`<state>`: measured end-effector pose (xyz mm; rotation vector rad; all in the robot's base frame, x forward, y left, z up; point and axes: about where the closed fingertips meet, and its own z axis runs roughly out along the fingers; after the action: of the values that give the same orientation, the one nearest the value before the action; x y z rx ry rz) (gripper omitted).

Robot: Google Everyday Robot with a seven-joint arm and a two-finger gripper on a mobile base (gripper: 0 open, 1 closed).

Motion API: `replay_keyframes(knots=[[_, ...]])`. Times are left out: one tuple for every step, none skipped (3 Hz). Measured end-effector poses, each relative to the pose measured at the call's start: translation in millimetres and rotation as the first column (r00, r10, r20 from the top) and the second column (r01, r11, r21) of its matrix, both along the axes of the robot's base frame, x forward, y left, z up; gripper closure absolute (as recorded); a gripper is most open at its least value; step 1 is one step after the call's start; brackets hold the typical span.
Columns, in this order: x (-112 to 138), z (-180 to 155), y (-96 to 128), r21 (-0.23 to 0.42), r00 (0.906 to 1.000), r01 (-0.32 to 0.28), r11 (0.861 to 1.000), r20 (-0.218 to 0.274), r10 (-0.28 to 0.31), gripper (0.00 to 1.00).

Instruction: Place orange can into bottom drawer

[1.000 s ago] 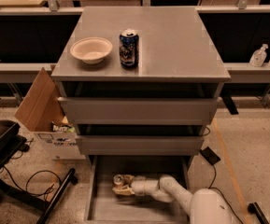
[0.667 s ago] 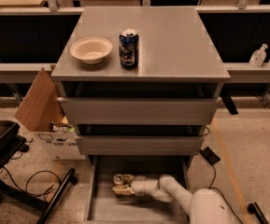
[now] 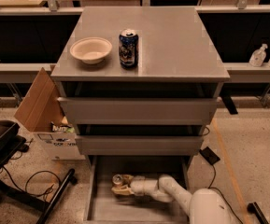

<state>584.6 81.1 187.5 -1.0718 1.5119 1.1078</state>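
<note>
The gripper [image 3: 120, 186] is seen low inside the bottom drawer [image 3: 125, 210], opening around the orange can [image 3: 118, 179], whose silver top is turned up towards the camera. The can is just above or on the drawer's grey floor, near its left half. This low position is judged to suit a gentle release, not a drop. The white arm [image 3: 172, 193] is reached in from the right front, under the two upper drawers [image 3: 139, 111], which are pushed further in, so the tray below is left open from above.

Whether the can's base already touches the floor cannot be told. It is hidden by the gripper and by shadow. The robot's body is cut off by the lower edge. On the cabinet top [image 3: 172, 41] a dark blue can [image 3: 128, 49] and a bowl [image 3: 91, 50] are left standing.
</note>
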Motion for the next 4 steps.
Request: replay_keyframes(knots=[[-0.8, 0.0, 2.1, 0.002, 1.0000, -0.003, 1.000, -0.001, 0.003, 0.28], [-1.7, 0.1, 4.6, 0.003, 1.0000, -0.006, 1.000, -0.002, 0.006, 0.04], [-2.2, 0.1, 5.9, 0.004, 1.0000, -0.008, 1.000, -0.003, 0.008, 0.00], [-2.2, 0.1, 5.9, 0.004, 1.0000, -0.008, 1.000, -0.003, 0.008, 0.00]])
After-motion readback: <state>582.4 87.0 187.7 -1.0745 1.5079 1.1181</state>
